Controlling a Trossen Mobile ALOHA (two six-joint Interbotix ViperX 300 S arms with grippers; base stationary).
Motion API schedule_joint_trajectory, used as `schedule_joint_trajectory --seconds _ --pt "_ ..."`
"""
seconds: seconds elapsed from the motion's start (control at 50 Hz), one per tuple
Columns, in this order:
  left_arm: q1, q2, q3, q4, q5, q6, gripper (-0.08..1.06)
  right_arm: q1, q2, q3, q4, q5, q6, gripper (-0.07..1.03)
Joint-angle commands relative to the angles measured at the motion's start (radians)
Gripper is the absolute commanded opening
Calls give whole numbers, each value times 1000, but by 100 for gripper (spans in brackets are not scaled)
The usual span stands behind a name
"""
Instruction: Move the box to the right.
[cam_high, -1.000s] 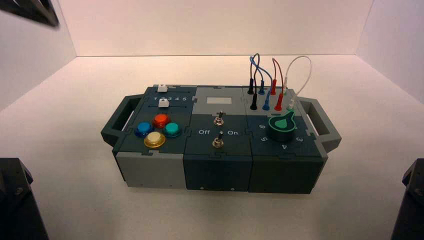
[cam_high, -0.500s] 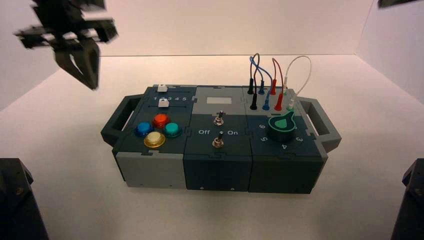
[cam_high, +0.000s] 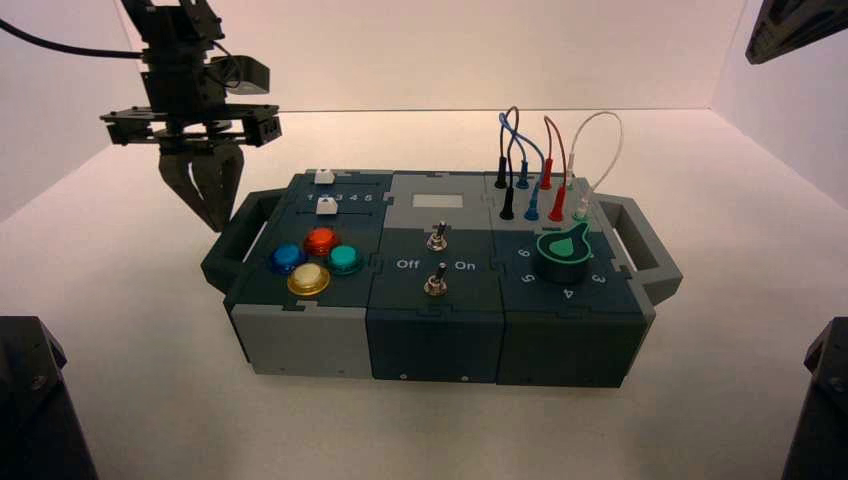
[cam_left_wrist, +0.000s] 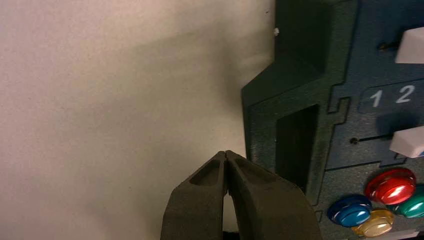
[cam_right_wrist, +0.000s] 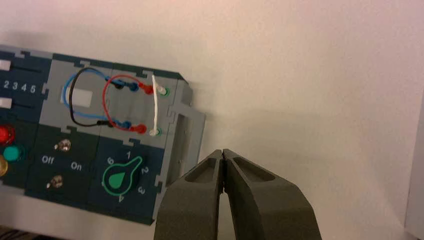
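The box (cam_high: 440, 285) is a dark teal and grey panel box in the middle of the white floor, with a handle at each end. My left gripper (cam_high: 212, 222) is shut and empty, down near the floor just outside the box's left handle (cam_high: 238, 240). In the left wrist view its tips (cam_left_wrist: 226, 153) lie beside the left handle (cam_left_wrist: 295, 145), near the coloured buttons (cam_left_wrist: 390, 185). My right gripper (cam_right_wrist: 223, 151) is shut and empty, high above the floor beside the right handle (cam_right_wrist: 182, 135). Only part of the right arm (cam_high: 795, 25) shows at the top right of the high view.
White walls close the space at the back and both sides. The coloured wires (cam_high: 545, 160) stand up from the box's back right. The green dial (cam_high: 563, 252) and two toggle switches (cam_high: 436, 260) sit on top. Dark arm bases (cam_high: 35, 410) fill the lower corners.
My left arm has come down from the upper left to the box's left handle. My right arm has entered at the top right. The box has not moved.
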Motion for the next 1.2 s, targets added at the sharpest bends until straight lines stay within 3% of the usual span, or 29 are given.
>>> schedule_joint_trajectory --seconds 0.02,0.4,1.02,1.2 --pt "-38 -8 -20 -3 6 2 -3 3 0 -41 14 28 3 -2" --pt "-172 9 -55 -20 25 -2 -3 3 -3 -41 29 127 8 -2" --pt "-457 163 -296 -69 118 -26 -3 3 -6 -51 29 156 8 -2" --pt "-477 193 -345 -63 126 -32 -3 3 -9 -55 29 156 8 -2"
